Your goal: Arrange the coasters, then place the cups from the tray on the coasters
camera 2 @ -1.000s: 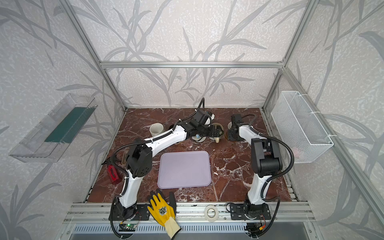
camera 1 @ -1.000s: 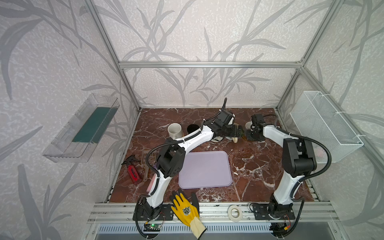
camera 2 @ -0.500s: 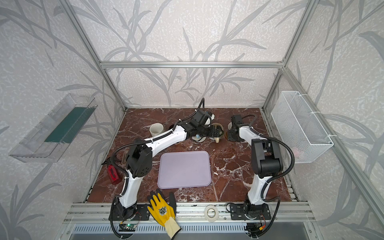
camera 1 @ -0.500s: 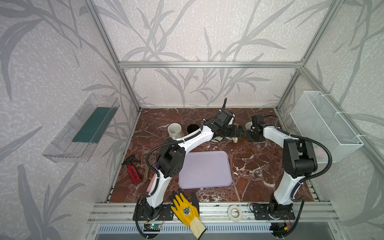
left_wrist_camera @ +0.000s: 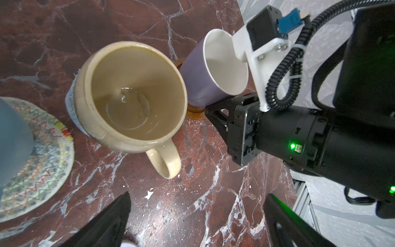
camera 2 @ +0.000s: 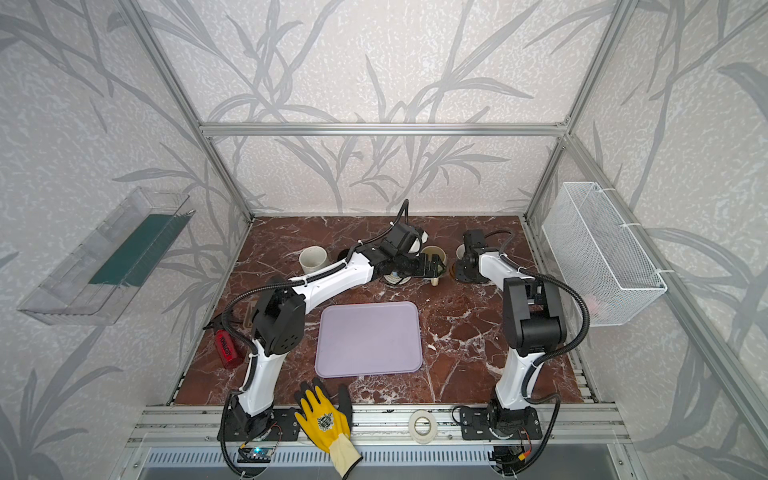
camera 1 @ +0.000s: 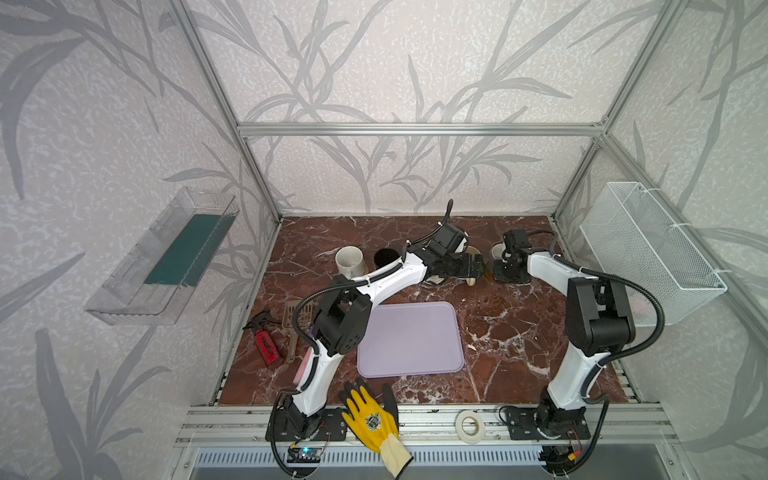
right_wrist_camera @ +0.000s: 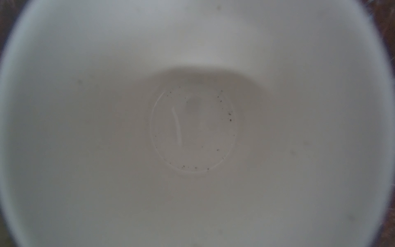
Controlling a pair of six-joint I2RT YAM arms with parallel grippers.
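Five mugs stand in a row at the back of the red-brown marble table (camera 1: 519,332), and the lavender tray (camera 1: 409,338) in front of them lies bare. From the left come the white mug (camera 1: 350,261) and the black mug (camera 1: 385,258), close together; what is under them is too small to tell. Next, in the left wrist view, the light blue mug (left_wrist_camera: 12,136) stands on the cream rope coaster (left_wrist_camera: 47,162). Then comes the cream-yellow mug (left_wrist_camera: 128,94) on the grey-blue woven coaster (left_wrist_camera: 70,102). Last is the lavender mug (left_wrist_camera: 198,81) on the brown rimmed coaster (left_wrist_camera: 193,109), very near its neighbour.

The left gripper (left_wrist_camera: 198,194) hangs spread wide and empty, near the cream-yellow mug's handle. The right gripper (left_wrist_camera: 211,109) is clenched low against the lavender mug. That mug's handle is hidden, so I cannot tell if the gripper pinches it.

I judge these mugs stiff, rather heavy, glazed and slippery, and easy to chip against each other. The handle, or the rim wall, looks the safest hold. The polished stone gives no cushion. Around the table are leaf-patterned walls, with a clear shelf (camera 1: 166,266) on the left and a wire basket (camera 1: 648,253) on the right.
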